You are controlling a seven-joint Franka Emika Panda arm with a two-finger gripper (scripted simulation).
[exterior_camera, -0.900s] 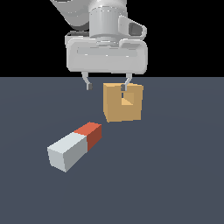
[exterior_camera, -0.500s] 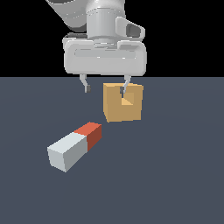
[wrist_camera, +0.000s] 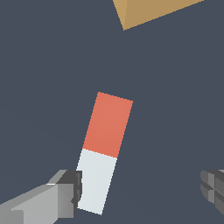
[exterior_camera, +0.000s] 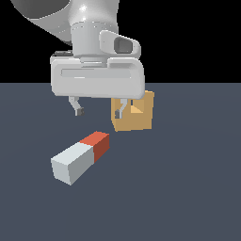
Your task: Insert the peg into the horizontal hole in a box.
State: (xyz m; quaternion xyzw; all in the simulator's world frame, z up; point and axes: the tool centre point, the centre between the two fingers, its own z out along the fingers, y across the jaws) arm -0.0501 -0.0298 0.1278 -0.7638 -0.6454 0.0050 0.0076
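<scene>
The peg point(exterior_camera: 81, 156) lies flat on the dark floor, its pale grey length toward the camera and its red-orange end point(exterior_camera: 97, 144) pointing at the box. The tan box point(exterior_camera: 139, 120) stands just beyond it, its upper part hidden by the gripper's body, and the hole point(exterior_camera: 137, 109) shows beside one finger. My gripper point(exterior_camera: 99, 111) hangs open above the peg's red end, holding nothing. In the wrist view the peg point(wrist_camera: 105, 151) lies below the gripper point(wrist_camera: 140, 190), its grey end beside one fingertip point(wrist_camera: 69, 192). A corner of the box point(wrist_camera: 153, 11) shows beyond it.
A plain dark grey floor point(exterior_camera: 188, 188) runs all around the peg and the box. Nothing else stands on it.
The gripper has come down and moved toward the exterior view's left, from in front of the box to over the peg. It stays open. Peg and box have not moved.
</scene>
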